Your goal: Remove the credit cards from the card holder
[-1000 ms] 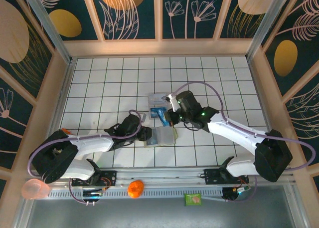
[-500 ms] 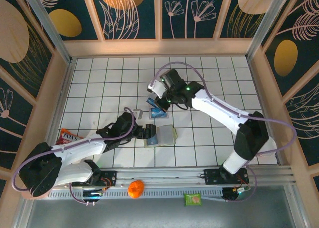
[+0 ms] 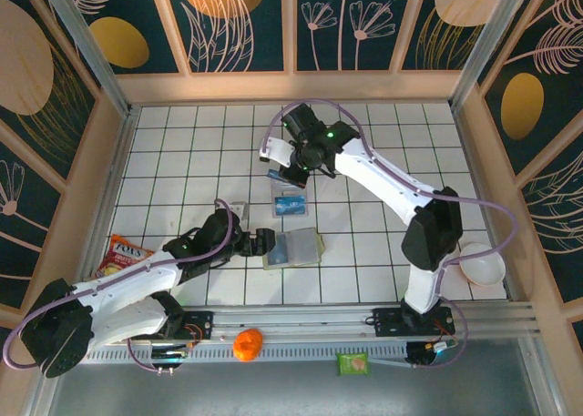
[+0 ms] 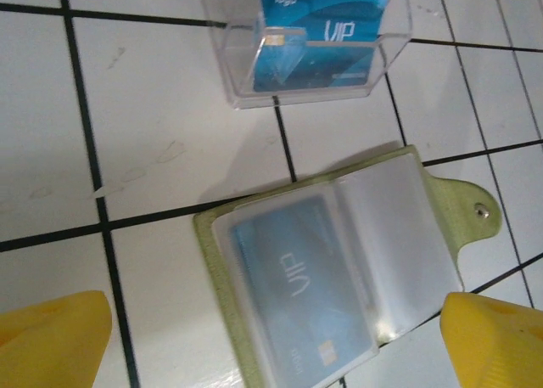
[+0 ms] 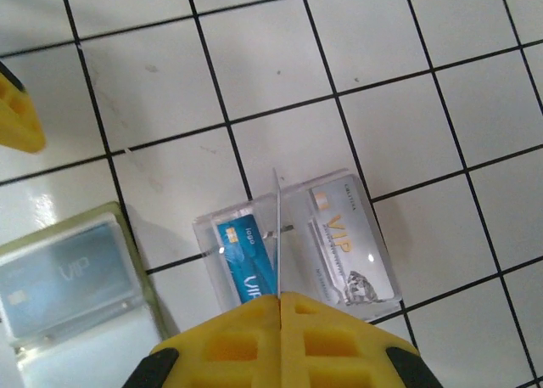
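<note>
My left gripper wide, card holder lying free on the table below it; right gripper pinches a card, tray below.

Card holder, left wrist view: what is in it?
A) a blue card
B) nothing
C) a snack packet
A: the left wrist view shows a blue card tucked inside the open holder.
</note>
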Controlling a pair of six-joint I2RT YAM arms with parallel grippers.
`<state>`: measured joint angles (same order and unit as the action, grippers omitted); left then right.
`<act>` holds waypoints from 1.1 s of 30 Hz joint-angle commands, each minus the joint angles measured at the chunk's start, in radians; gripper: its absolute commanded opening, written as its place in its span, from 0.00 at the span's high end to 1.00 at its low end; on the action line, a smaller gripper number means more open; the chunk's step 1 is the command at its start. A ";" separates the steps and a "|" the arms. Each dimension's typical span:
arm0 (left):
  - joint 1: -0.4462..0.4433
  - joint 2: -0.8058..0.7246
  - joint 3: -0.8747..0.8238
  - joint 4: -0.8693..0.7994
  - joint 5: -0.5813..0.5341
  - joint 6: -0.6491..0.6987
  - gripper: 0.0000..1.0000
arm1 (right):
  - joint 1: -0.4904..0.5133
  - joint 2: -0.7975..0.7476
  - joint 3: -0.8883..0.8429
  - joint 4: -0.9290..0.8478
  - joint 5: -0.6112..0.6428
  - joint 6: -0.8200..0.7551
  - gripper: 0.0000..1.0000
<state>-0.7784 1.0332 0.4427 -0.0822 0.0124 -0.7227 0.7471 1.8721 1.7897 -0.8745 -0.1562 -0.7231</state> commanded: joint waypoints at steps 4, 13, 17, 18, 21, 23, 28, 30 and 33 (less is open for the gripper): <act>0.007 -0.054 0.033 -0.117 -0.083 -0.017 0.01 | -0.008 0.075 0.070 -0.110 0.051 -0.125 1.00; 0.010 -0.033 0.049 -0.158 -0.104 -0.021 0.01 | -0.017 0.064 0.002 -0.077 -0.027 -0.217 1.00; 0.011 -0.012 0.060 -0.160 -0.107 -0.023 0.01 | -0.040 0.087 0.004 -0.080 -0.058 -0.238 1.00; 0.012 -0.009 0.063 -0.160 -0.107 -0.021 0.01 | -0.044 0.092 0.004 -0.078 -0.062 -0.241 1.00; 0.014 0.003 0.072 -0.162 -0.114 -0.017 0.01 | -0.052 0.107 0.004 -0.081 -0.084 -0.252 1.00; 0.018 0.014 0.075 -0.162 -0.117 -0.013 0.01 | -0.054 0.113 -0.009 -0.074 -0.099 -0.258 1.00; 0.024 0.039 0.079 -0.154 -0.115 -0.008 0.01 | -0.054 0.137 -0.024 -0.066 -0.119 -0.267 1.00; 0.027 0.047 0.080 -0.152 -0.115 -0.005 0.01 | -0.054 0.147 -0.028 -0.063 -0.127 -0.272 1.00; 0.030 0.052 0.082 -0.147 -0.115 0.000 0.01 | -0.054 0.164 -0.032 -0.060 -0.129 -0.274 1.00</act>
<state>-0.7570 1.0790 0.4961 -0.2142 -0.0887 -0.7300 0.6933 2.0125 1.7676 -0.9348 -0.2581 -0.9688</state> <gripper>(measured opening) 0.988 0.052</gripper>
